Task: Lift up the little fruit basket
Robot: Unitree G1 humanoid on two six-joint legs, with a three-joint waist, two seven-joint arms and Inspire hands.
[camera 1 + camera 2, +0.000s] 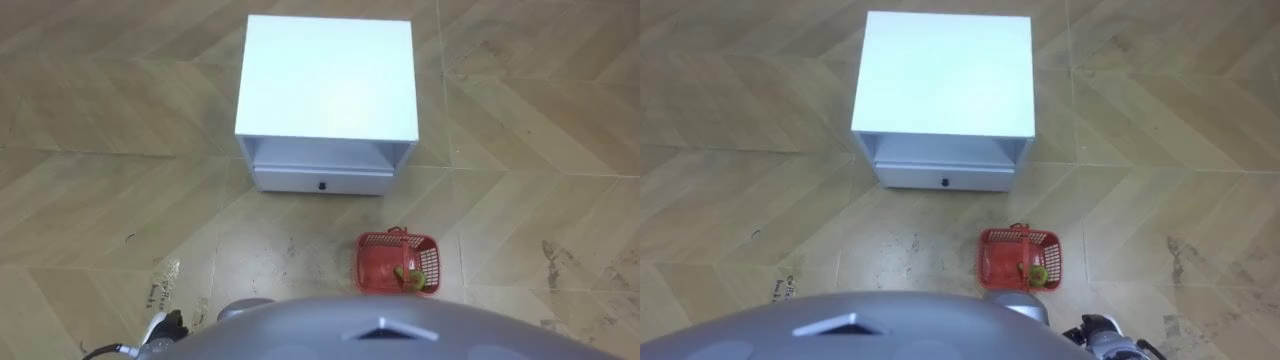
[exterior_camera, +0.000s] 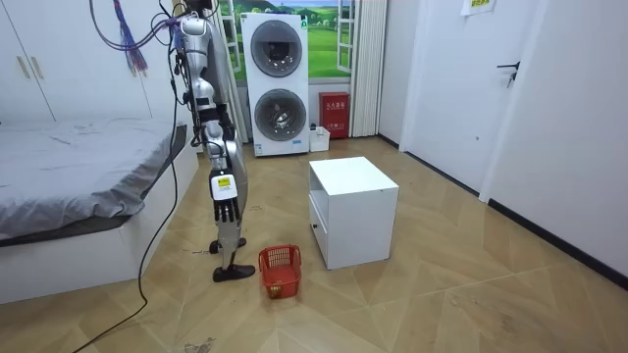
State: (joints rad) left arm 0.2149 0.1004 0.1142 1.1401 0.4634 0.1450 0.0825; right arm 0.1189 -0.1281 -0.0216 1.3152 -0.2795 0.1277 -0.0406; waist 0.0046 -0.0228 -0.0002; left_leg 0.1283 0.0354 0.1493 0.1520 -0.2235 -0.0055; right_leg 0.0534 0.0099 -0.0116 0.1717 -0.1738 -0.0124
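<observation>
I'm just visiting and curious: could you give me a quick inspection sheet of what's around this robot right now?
Surface: wooden floor, scuffed.
Job's things: red fruit basket upright on the floor, to the robot's right front, green fruit inside, unheld.
Clutter: nothing seen.
Hands: left hand and right hand low at its sides, apart from the basket.
Cables: only the robot's own.
Surroundings: white nightstand beyond the basket; bed and stacked washing machines farther off.

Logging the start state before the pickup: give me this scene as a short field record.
basket: red fruit basket on the floor, upright
contents: green fruit
nearby: white nightstand, drawer shut, apart from the basket
robot: standing upright beside the bed, facing the nightstand
hands: left hand and right hand low at its sides, neither on the basket
</observation>
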